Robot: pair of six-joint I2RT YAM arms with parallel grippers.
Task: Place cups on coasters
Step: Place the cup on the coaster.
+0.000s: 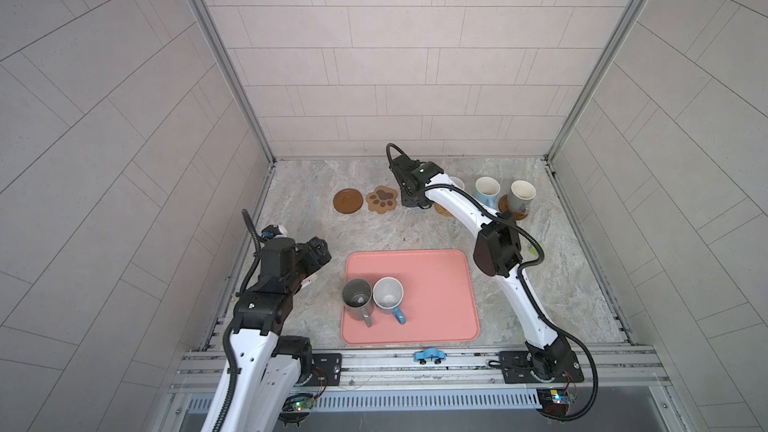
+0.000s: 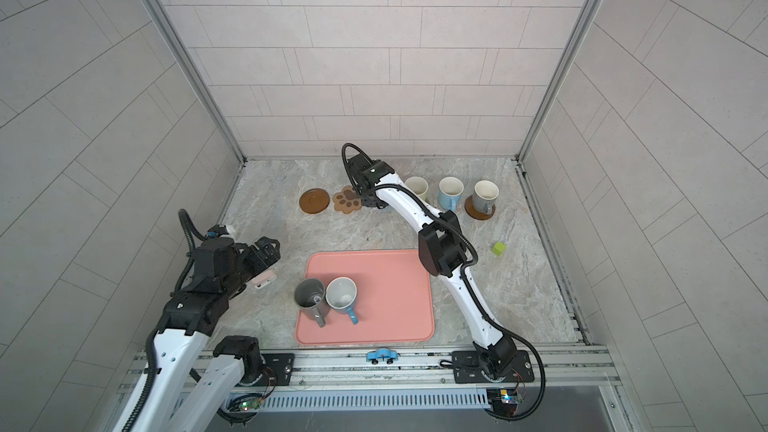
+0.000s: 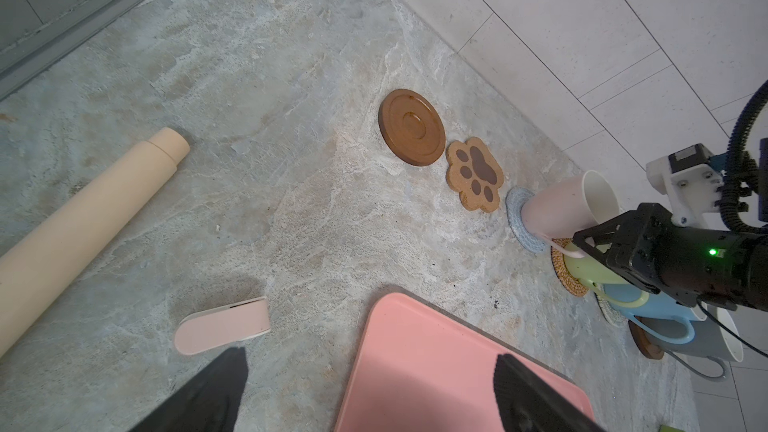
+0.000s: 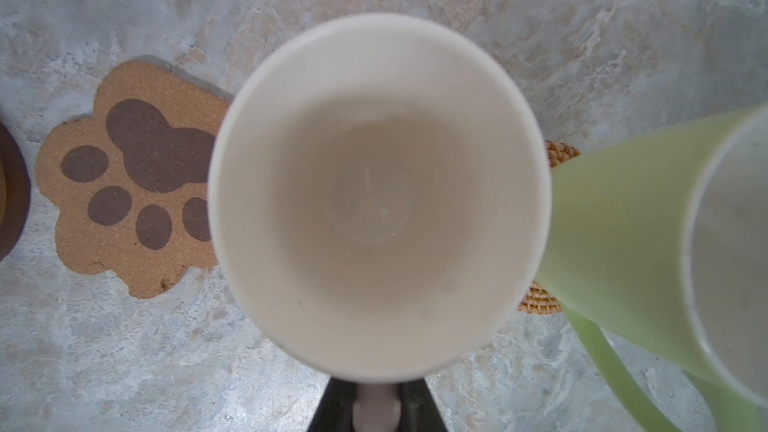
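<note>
Right wrist, green mug beside pink mug

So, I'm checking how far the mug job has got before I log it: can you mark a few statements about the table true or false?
1. Two mugs stand on the pink tray: true, a dark grey mug and a blue mug.
2. The paw-print coaster carries a mug: false, it is bare.
3. The pink mug stands on the knit coaster: true.
4. The left end effector holds a mug: false, it is open and empty.
5. The right end effector grips the pink mug's handle: true.
</note>
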